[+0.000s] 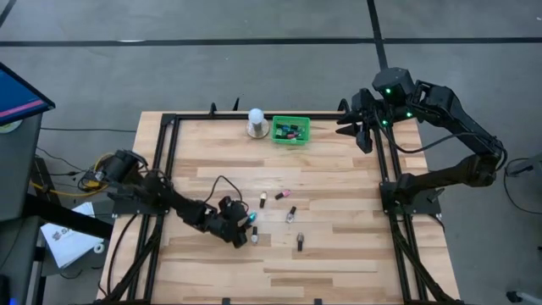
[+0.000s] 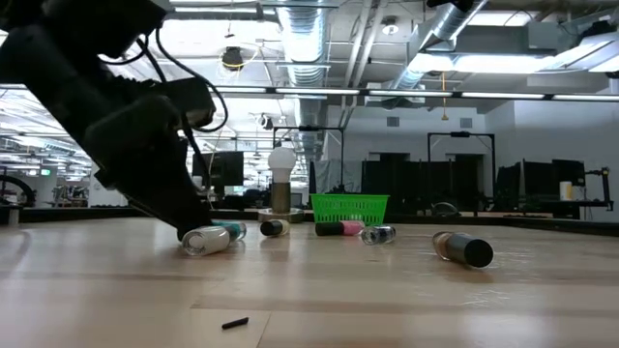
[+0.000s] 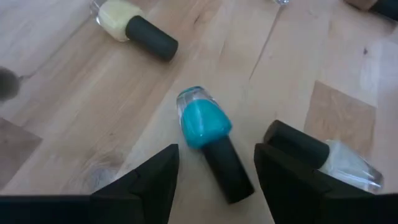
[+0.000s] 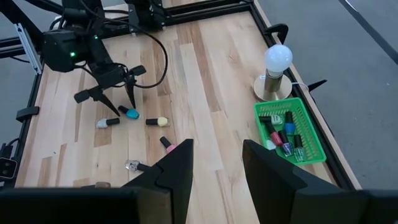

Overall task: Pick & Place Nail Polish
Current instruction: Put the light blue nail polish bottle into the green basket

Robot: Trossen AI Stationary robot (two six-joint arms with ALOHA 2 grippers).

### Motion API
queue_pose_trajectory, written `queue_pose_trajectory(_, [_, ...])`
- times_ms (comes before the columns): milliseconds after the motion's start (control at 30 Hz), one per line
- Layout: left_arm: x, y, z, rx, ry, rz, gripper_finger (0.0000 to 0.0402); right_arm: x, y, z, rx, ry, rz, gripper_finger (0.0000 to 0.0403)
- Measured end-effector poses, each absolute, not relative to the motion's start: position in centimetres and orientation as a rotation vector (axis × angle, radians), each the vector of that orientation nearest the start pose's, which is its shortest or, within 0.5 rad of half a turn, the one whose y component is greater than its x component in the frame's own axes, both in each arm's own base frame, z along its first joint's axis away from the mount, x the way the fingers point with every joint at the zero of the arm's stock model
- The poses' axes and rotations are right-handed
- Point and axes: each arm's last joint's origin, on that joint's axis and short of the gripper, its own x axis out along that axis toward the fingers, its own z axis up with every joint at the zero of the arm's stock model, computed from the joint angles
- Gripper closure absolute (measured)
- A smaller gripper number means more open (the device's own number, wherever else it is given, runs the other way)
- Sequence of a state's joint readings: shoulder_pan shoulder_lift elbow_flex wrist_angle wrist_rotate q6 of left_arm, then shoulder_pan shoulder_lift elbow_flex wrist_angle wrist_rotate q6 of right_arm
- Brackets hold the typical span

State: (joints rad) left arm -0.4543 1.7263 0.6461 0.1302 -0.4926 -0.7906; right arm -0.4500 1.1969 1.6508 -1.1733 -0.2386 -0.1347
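A teal nail polish bottle (image 3: 204, 124) with a dark cap lies on its side on the wooden table, also in the high view (image 1: 251, 219). My left gripper (image 3: 221, 143) is open and low over it, one finger on each side of the cap without touching it; it also shows in the high view (image 1: 244, 225). A clear bottle (image 3: 345, 163) lies just outside one finger. A pale yellow bottle (image 3: 134, 25) lies farther off. My right gripper (image 1: 360, 127) is open and empty, high over the table's far right corner.
A pink bottle (image 1: 283, 195), a clear bottle (image 1: 291, 213) and another bottle (image 1: 300, 243) lie loose mid-table. A green tray (image 1: 290, 130) holding several bottles and a white dome-topped object (image 1: 257, 121) stand at the far edge. A black frame (image 1: 385, 169) borders the table.
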Motion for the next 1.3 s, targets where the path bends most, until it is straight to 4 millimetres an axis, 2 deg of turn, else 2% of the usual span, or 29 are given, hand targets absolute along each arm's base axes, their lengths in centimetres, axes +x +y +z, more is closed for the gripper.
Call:
queue_pose_trajectory(233, [25.7,-11.3,8.8,-0.242,0.803,0.404,0.0235,17.4,-7.6,44.8,0.110,0.686,-0.155,0.0272])
queue_pose_trajectory(500, [25.7,-10.8,8.6,-0.232,0.818,0.430,0.0346,17.4,-7.6,44.8,0.110,0.686,-0.155,0.0272])
queue_pose_trajectory(600, [25.8,-10.4,9.2,-0.267,0.829,0.413,0.0349,17.4,-7.6,44.8,0.110,0.686,-0.155,0.0272])
queue_pose_trajectory(767, [25.6,-9.0,11.4,-0.353,0.834,0.388,0.0349,17.4,-7.6,44.8,0.108,0.686,-0.154,0.0272])
queue_pose_trajectory(1000, [25.5,-6.3,16.8,-0.429,0.673,0.416,0.0349,17.4,-7.7,44.8,0.102,0.686,-0.154,0.0272])
queue_pose_trajectory(1133, [26.5,-2.7,19.2,-0.427,0.560,0.516,0.0349,17.4,-7.7,44.8,0.100,0.687,-0.154,0.0272])
queue_pose_trajectory(1300, [28.6,2.7,22.0,-0.305,0.493,0.602,0.0349,17.4,-7.7,44.8,0.100,0.687,-0.153,0.0272])
